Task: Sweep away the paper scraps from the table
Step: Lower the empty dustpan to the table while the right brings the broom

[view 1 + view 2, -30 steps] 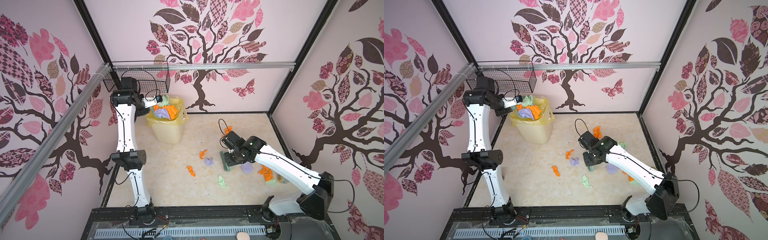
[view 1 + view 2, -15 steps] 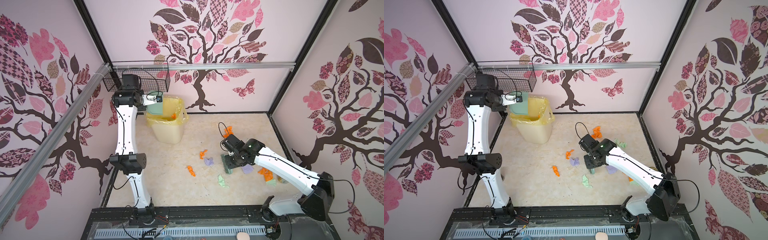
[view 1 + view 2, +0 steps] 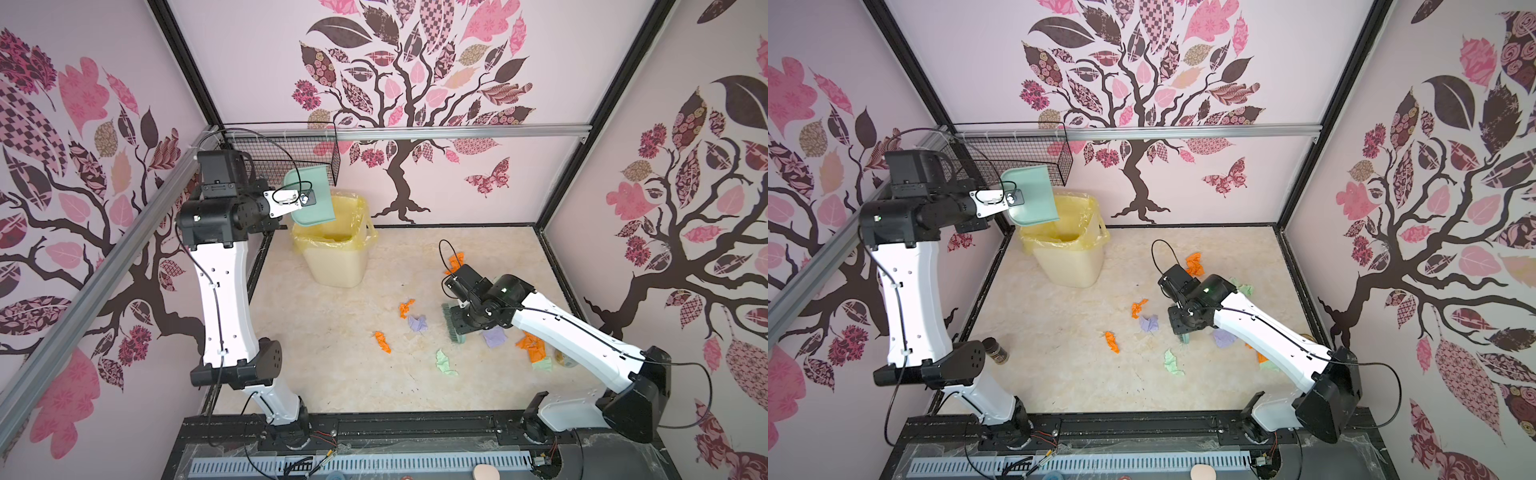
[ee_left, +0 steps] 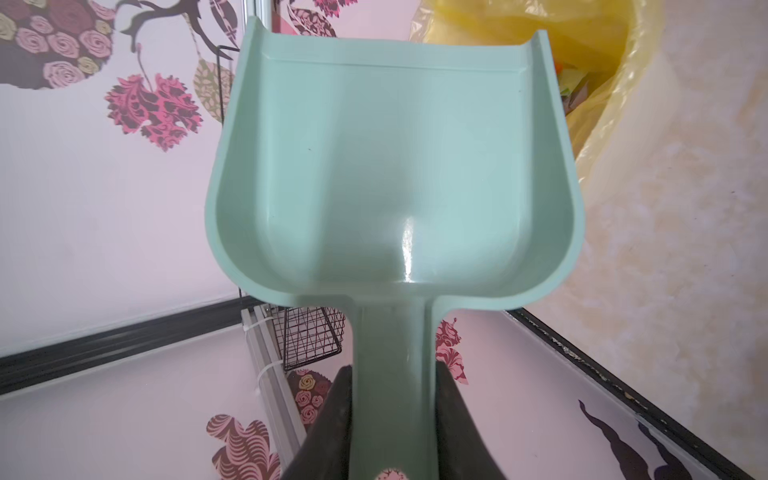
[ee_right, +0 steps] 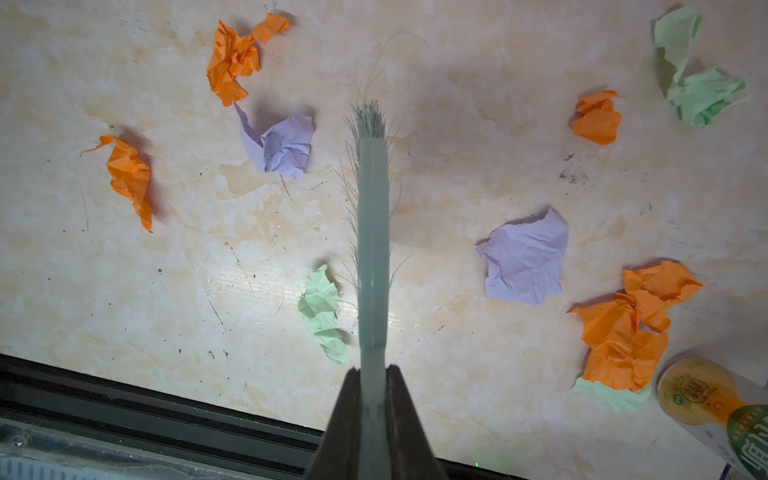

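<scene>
Left wrist view: we note the left gripper [image 4: 392,376] clamped on the flat handle of the dustpan [image 4: 395,166], with dark fingers [image 4: 338,399] pressed to either side. The pan is smooth, glossy mint plastic, a shallow scoop with upturned side walls. In both top views it is held aloft at the rim of the bin [image 3: 336,257], a pale tapered tub lined with a crinkled, translucent yellow bag. A black wire basket [image 3: 282,162] hangs on the wall behind.

Right wrist view: the right gripper [image 5: 374,374] is closed tight on the narrow handle of the brush [image 5: 373,216]. Its fine grey-green bristles point down toward the table [image 5: 187,257]. The paper scraps [image 5: 525,259] lie scattered over the scuffed, cream-marbled surface on both sides of the brush. They are crumpled wads in orange, lilac and pale green, one green piece just beside the bristles. A small bottle [image 5: 706,411] lies next to the largest orange clump.
</scene>
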Robot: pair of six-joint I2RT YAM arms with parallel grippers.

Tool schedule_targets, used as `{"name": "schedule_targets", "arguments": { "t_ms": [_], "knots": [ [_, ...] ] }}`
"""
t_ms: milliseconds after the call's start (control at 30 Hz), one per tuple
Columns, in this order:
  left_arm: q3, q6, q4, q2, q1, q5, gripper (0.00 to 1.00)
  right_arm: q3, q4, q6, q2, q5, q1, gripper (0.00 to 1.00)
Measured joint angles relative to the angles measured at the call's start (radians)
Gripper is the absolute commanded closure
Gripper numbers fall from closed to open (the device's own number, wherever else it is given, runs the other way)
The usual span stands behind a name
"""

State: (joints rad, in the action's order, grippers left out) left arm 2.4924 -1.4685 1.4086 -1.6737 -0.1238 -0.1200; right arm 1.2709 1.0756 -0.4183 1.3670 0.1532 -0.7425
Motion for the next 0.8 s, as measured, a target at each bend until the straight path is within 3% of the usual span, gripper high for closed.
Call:
{"name": "schedule_targets", "arguments": {
  "t_ms": [167, 433, 567, 800],
  "knots": [
    [-0.091, 0.018, 0.132, 0.050, -0.029, -0.114, 1.00, 0.000, 0.004, 0.001, 0.000, 0.003, 0.000, 1.00],
    [-0.784, 0.047, 0.143, 0.413, -0.041, -0.216, 1.00, 0.166, 0.013, 0.027, 0.003, -0.050, 0.000, 1.00],
    [-0.996, 0.050, 0.141, 0.538, -0.077, -0.245, 1.00, 0.227, -0.063, 0.036, 0.014, -0.241, 0.004, 1.00],
    [-1.332, 0.048, 0.069, 0.658, -0.087, -0.248, 1.00, 0.081, -0.331, -0.070, 0.107, -0.585, -0.051, 1.00]
  ]
}}
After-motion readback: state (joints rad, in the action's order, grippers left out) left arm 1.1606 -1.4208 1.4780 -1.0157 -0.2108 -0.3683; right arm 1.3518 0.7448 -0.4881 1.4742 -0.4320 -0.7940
